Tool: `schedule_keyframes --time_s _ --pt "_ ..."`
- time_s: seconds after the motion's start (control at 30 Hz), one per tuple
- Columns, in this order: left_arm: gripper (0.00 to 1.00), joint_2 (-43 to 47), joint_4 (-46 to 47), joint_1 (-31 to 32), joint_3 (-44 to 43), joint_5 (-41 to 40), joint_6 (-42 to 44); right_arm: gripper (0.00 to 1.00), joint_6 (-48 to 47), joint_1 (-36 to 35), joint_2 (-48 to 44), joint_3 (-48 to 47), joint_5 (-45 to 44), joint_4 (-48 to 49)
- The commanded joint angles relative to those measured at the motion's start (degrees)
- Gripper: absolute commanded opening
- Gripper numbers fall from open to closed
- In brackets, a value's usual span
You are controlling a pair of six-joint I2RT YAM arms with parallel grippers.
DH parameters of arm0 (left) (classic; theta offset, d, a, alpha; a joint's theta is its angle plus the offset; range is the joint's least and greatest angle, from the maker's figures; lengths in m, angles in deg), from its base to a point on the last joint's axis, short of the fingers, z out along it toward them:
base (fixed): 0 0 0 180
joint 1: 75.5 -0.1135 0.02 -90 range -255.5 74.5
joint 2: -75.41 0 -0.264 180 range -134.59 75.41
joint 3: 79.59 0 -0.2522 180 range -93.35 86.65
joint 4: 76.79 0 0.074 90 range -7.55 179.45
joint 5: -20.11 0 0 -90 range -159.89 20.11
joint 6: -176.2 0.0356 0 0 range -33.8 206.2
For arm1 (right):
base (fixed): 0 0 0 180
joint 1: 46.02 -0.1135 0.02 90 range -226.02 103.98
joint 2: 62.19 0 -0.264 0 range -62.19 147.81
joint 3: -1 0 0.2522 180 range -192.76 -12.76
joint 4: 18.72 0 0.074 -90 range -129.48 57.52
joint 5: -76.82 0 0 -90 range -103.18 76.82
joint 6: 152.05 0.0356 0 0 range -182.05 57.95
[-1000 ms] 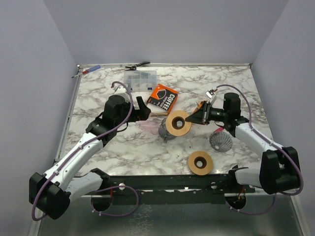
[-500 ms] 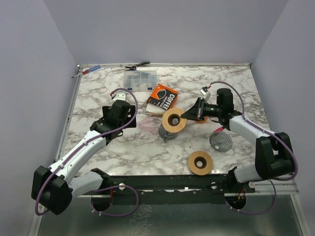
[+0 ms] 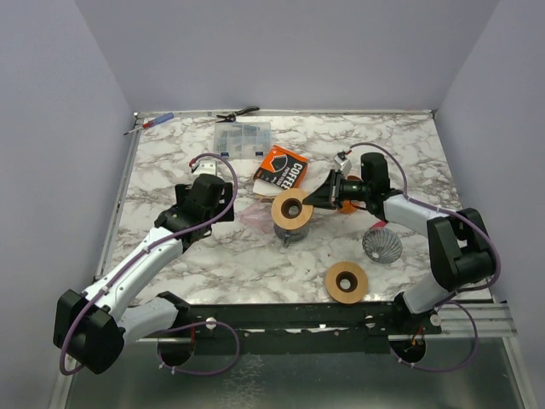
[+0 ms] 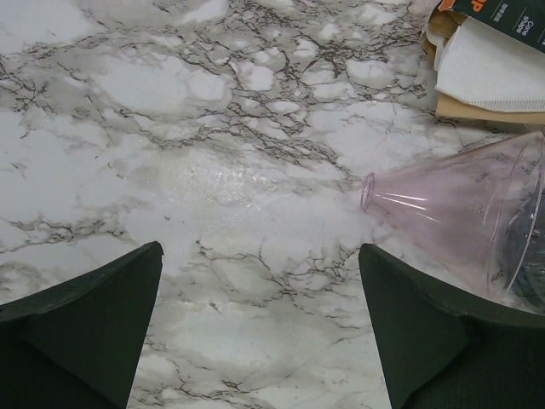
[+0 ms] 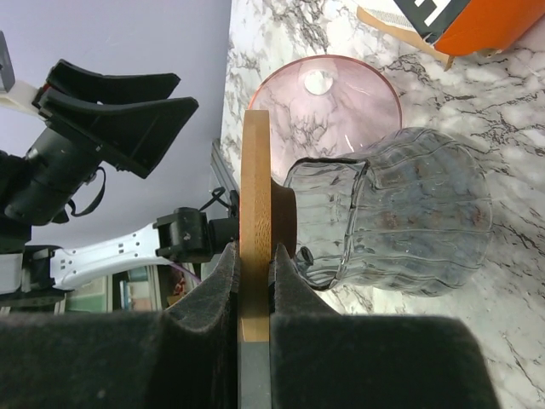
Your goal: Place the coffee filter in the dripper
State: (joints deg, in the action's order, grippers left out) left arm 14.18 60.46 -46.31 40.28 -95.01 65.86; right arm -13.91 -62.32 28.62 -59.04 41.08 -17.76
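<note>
With jaws wide apart, the left gripper [image 4: 260,249] is held near the pink cone [image 4: 460,213]. The wooden collar [image 5: 255,170] of the glass dripper [image 5: 400,217] is clamped by the right gripper [image 5: 254,256] and should be steadied upright. Beyond, probable filters [image 4: 502,64] lie at the orange pack [image 3: 285,168].

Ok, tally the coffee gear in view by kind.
wooden rings: 2
ribbed glass vessels: 2
pink glass cone: 1
coffee filter box: 1
Total: 6

Bare tabletop [image 4: 213,170] lies between the left jaws; the pink dripper [image 4: 464,213] and filter box [image 3: 283,169] crowd rightward.
</note>
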Motion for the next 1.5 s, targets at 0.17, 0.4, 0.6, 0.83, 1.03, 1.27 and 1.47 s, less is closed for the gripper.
schedule_keyframes --time_s 0.17,0.4,0.6,0.83,1.03,1.27,1.47 --pt "0.99 1.5 -0.9 -0.2 0.4 -3.1 -0.4 0.02 -2.2 -0.3 1.8 -1.8 -2.2 -1.9" --pt "0.99 1.0 -1.2 -0.2 0.2 -2.5 -0.8 0.13 -2.7 -0.3 2.5 -0.7 -3.4 -2.9" --pt "0.99 0.6 -1.2 -0.2 0.1 -1.3 -0.4 0.22 -4.9 -0.3 2.3 -1.5 -5.2 -6.1" --pt "0.99 0.5 -1.2 -0.2 -0.1 -1.2 -0.2 0.42 -8.4 -0.3 0.4 -3.1 -7.9 -11.3" --pt "0.99 0.8 -1.2 -0.2 -0.3 -1.2 -0.1 0.56 -9.5 -0.3 -1.0 -3.6 -8.4 -12.6" --pt "0.99 2.1 -1.2 -0.2 -0.4 -1.1 0.1 0.75 -15.2 -0.3 -6.5 -5.4 -15.0 -20.7" --pt "0.99 2.6 -1.2 -0.1 -0.8 -1.2 0.2 0.83 -18.8 -0.3 -11.0 -6.2 -20.5 -25.6"
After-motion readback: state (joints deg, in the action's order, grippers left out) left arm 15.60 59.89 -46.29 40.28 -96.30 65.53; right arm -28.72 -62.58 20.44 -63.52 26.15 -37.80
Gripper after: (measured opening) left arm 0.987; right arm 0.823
